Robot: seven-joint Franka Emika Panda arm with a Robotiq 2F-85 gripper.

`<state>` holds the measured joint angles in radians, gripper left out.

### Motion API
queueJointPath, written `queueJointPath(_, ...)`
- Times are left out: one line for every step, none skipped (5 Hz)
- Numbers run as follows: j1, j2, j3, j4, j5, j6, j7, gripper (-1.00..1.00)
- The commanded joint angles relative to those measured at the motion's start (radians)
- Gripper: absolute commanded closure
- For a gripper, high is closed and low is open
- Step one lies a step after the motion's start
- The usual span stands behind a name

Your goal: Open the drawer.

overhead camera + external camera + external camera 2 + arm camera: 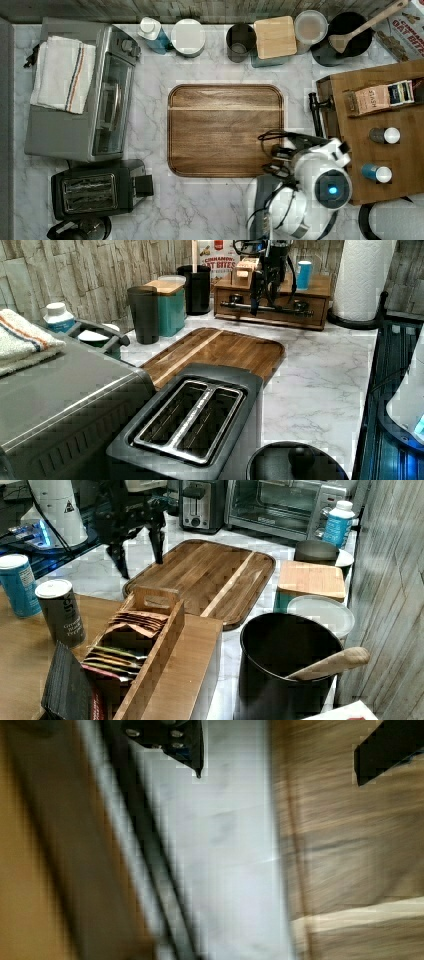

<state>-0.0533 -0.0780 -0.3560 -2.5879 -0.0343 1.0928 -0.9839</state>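
The drawer (320,303) is the brown wooden front of a wooden box (385,165) at the top view's right, and it sits flush with the box. Its long black bar handle (314,113) (272,307) (145,845) stands off the front on posts. My gripper (141,566) (262,294) (279,777) is open, fingers pointing down with nothing between them. It hangs over the marble strip between the handle and the wooden cutting board (225,130), just in front of the handle and not touching it. One fingertip (197,767) is close beside the bar.
On top of the box stand a tea-bag holder (135,640) and two cans (384,135). Canisters (275,37) and a black utensil pot (287,655) line the back wall. A toaster oven (82,95) and toaster (97,187) are at the top view's left, and a paper towel roll (362,277) stands beside the box.
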Motion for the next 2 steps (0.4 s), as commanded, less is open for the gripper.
queueJointPath(0.110,-0.111,0.144,-0.148,0.042,0.025,0.097,-1.00)
queueJointPath(0.118,-0.112,0.135,-0.148,0.038,0.025,0.100,-1.00)
